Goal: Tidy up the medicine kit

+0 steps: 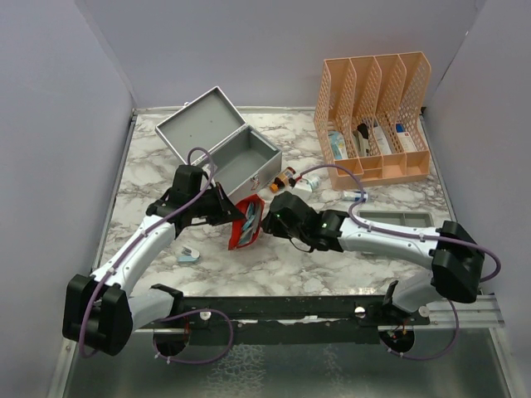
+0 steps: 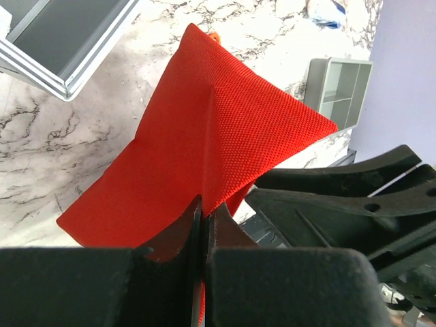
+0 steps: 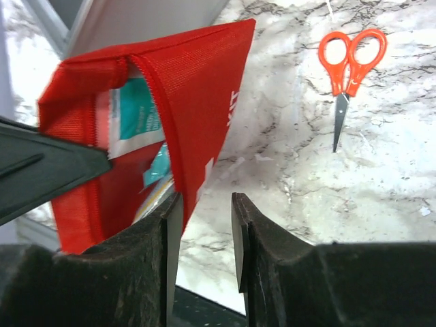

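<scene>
Top external: the medicine kit (image 1: 253, 168) sits at the back-left of the marble table (image 1: 149, 170), with its lid thrown open and leaning back. The orange mesh organizer (image 1: 365, 83) is at the back right with items in its slots. A small grey tray (image 1: 398, 214) lies near the right arm, and a small brown bottle (image 1: 284, 178) lies on its side just in front of the kit. Both arms meet at mid-table, in front of the kit, around a red pouch (image 1: 247, 224) that is held up off the marble. Left wrist: the left gripper (image 2: 203, 235) has its fingers pinched tight on a fold of the pouch fabric. The fabric tents up from the pinch, a corner of the kit shows at top left, and the tray shows at top right. Right wrist: the right gripper (image 3: 204, 218) has its fingers apart with bare marble showing in the gap. The near finger is at the pouch's open mouth, against the front flap's lower edge. Teal-and-white packets (image 3: 136, 122) show inside the pouch. Orange-handled scissors (image 3: 349, 65) lie closed on the marble beyond, well apart from the pouch.
</scene>
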Motion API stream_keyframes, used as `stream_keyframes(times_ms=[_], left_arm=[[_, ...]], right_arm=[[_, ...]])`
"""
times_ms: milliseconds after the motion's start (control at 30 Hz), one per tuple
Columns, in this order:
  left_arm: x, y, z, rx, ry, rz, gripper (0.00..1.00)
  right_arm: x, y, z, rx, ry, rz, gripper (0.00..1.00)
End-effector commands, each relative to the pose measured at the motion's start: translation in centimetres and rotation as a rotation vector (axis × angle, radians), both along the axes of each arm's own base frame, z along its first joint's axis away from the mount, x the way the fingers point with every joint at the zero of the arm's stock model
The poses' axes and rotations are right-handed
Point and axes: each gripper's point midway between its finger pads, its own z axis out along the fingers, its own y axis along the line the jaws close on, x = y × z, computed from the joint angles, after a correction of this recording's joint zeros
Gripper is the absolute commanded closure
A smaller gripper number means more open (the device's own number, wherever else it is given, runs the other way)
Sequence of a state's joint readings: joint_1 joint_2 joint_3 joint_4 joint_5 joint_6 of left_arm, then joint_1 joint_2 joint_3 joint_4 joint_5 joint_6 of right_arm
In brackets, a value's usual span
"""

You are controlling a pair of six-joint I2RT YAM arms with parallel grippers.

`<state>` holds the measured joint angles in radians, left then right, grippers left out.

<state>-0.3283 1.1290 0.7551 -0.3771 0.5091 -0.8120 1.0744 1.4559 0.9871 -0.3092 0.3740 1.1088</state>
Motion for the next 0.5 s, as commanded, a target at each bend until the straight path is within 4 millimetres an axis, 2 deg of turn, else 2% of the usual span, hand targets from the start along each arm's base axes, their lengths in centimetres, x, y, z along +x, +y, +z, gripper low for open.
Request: stream_keyframes(times_ms=[0, 167, 467], left_arm=[[-0.3, -0.4, 0.4, -0.013, -0.024, -0.058, 1.00], [-0.4, -0.4, 0.3, -0.007, -0.031, -0.073, 1.00], [-0.3, -0.1, -0.4, 0.019, -0.022, -0.066, 1.00]], right_arm=[[-0.3, 0.9, -1.7, -0.095, 0.005, 0.087, 0.64], [-0.3, 2.8, -1.5, -0.077, -0.001, 0.162, 0.64], [-0.6, 1.7, 0.6, -0.012, -0.029, 0.130, 0.63]])
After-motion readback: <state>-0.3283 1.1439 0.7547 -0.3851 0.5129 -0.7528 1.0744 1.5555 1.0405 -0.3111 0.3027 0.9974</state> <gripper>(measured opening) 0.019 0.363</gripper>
